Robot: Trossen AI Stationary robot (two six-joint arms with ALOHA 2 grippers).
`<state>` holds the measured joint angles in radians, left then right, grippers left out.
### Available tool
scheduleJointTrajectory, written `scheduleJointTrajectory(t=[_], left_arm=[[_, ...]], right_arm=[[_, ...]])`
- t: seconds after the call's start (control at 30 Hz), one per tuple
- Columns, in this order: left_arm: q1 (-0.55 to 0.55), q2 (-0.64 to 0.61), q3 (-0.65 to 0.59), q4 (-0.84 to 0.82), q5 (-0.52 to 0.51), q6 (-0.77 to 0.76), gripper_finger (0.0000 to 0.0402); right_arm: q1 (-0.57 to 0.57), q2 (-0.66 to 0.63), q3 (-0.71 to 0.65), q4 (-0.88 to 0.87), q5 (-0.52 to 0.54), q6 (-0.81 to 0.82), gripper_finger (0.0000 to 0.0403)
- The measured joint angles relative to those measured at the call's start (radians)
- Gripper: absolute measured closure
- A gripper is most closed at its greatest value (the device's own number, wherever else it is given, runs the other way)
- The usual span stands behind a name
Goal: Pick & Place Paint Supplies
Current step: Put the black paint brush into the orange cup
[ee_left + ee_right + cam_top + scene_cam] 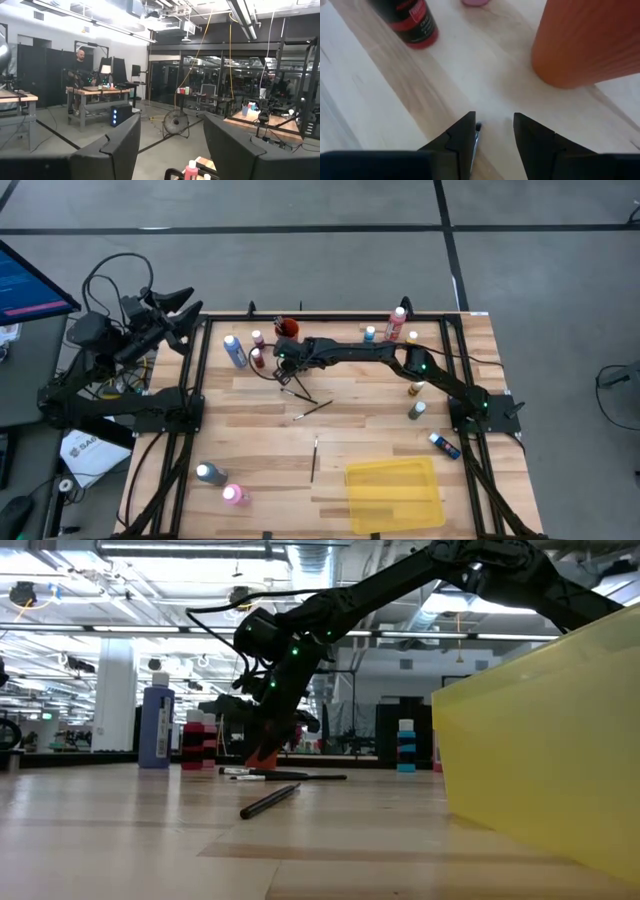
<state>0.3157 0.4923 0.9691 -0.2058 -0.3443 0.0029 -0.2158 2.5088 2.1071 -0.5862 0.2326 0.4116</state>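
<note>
My right gripper (284, 362) is open and low over the table's far left part, just on the near side of the orange cup (288, 328) and beside a red bottle (258, 358). In the right wrist view, its fingers (492, 131) stand on either side of a thin dark brush tip (477, 127), with the cup (590, 40) and red bottle (410, 22) beyond. More brushes (312, 409) lie flat on the table. White-capped bottles stand around, such as a blue one (234, 350). My left gripper (172, 145) is open, parked off the table's left edge. My right gripper points down at the table. A brush's tip (477, 131) shows close against the inner side of one finger (465, 135). I cannot tell whether the finger touches it. The brush lies on the table.
A yellow tray (393, 492) lies at the near right. Bottles stand along the far edge (396, 323), on the right (417, 410), with one lying there (444, 445), and at the near left (233, 494). Another brush (314, 458) lies mid-table.
</note>
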Motion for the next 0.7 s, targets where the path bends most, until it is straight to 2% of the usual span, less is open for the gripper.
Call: scheduleJointTrajectory(t=[0.33, 0.7], left_arm=[[0.000, 0.000, 0.000, -0.005, 0.000, 0.000, 0.0190], [0.000, 0.000, 0.000, -0.058, 0.000, -0.007, 0.0190]], right_arm=[[0.007, 0.000, 0.000, 0.058, 0.000, -0.025, 0.0276], [0.014, 0.052, 0.005, 0.077, -0.044, 0.066, 0.0285]])
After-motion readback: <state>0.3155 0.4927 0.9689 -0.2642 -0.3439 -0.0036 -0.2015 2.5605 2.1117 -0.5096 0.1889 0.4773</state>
